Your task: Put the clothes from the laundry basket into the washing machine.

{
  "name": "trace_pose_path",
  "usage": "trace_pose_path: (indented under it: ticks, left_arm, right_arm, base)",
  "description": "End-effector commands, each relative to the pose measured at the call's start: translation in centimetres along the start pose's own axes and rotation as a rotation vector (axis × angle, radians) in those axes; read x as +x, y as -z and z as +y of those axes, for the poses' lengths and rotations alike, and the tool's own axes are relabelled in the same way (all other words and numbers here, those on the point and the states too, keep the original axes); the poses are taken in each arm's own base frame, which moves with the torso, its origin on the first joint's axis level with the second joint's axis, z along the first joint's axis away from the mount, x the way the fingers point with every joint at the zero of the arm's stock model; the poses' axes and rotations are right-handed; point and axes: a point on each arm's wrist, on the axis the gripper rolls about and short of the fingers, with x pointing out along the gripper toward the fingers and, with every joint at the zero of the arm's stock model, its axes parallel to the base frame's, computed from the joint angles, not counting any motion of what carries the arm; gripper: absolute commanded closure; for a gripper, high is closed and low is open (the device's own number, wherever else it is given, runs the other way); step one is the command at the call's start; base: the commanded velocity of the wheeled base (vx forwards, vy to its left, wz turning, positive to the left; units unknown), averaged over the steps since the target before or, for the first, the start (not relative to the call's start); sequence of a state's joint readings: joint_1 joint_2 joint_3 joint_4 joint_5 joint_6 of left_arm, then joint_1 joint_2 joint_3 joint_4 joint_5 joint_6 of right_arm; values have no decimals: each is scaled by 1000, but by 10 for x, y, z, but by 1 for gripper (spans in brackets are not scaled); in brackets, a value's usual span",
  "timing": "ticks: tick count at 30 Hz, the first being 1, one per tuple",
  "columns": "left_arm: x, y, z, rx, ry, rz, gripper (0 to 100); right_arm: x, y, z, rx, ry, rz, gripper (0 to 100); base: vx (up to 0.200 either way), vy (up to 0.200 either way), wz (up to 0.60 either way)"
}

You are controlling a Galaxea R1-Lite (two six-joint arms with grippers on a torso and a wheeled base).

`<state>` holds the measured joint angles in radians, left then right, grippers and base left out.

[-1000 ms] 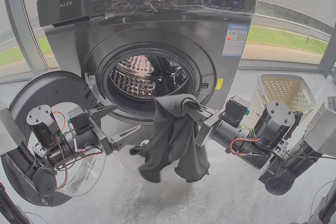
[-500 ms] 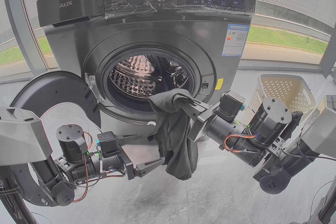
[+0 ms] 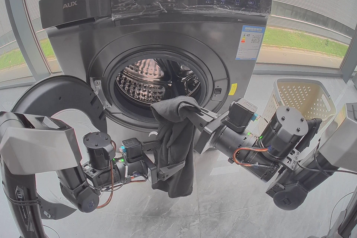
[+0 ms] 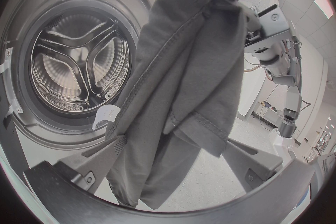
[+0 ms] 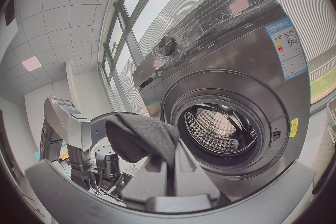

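**Q:** Right fingers, what have I got?
**A:** My right gripper [image 3: 194,113] is pinched hard on the top bunch of the dark garment [image 3: 174,145]. In the wrist view both fingers [image 5: 152,174] are pressed together, with cloth folded over their tips.

**Q:** How does the cloth lie from there?
**A:** Straight down from those fingers in one loose column, long axis vertical. The hem is well below the grip.

**Q:** Left side?
**A:** My left gripper [image 4: 175,140] is spread wide, one finger either side of the cloth's lower half. The fingers [image 4: 101,157] are at the fabric but not closed on it. The hem drops just below them.

**Q:** Target?
**A:** The drum opening [image 3: 156,82] of the washing machine [image 3: 223,45] is near, ahead of the right fingertips and a bit above them. The door [image 3: 52,97] is swung open, out past the left wrist. The laundry basket [image 3: 305,95] sits back behind the right wrist.

**Q:** Your call?
**A:** The right arm is nearer the mouth, so I'd lead with it. The hanging tail is the risk, since it could drag on the lower lip. I'd close the left on it and lift that end level with the opening.
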<state>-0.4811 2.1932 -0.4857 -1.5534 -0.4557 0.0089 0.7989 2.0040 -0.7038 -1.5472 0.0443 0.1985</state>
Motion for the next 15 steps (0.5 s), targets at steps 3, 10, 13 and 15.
trace_pose_path:
  ticks: [3,10,13,15]
  left_arm:
    - [19,13,8,0,-15,3,0]
    - [39,23,20,5,-73,-13,0]
    - [43,28,23,3,-76,-8,0]
    - [46,33,24,0,-78,-3,0]
  right_arm:
    - [0,1,4,2,-8,1,100]
    - [-2,-1,8,5,-18,2,100]
    - [-3,-4,11,5,-18,-8,100]
    - [-4,-6,13,6,-15,-13,100]
  base:
    - [0,0,0]
    - [0,0,0]
    - [0,0,0]
    - [0,0,0]
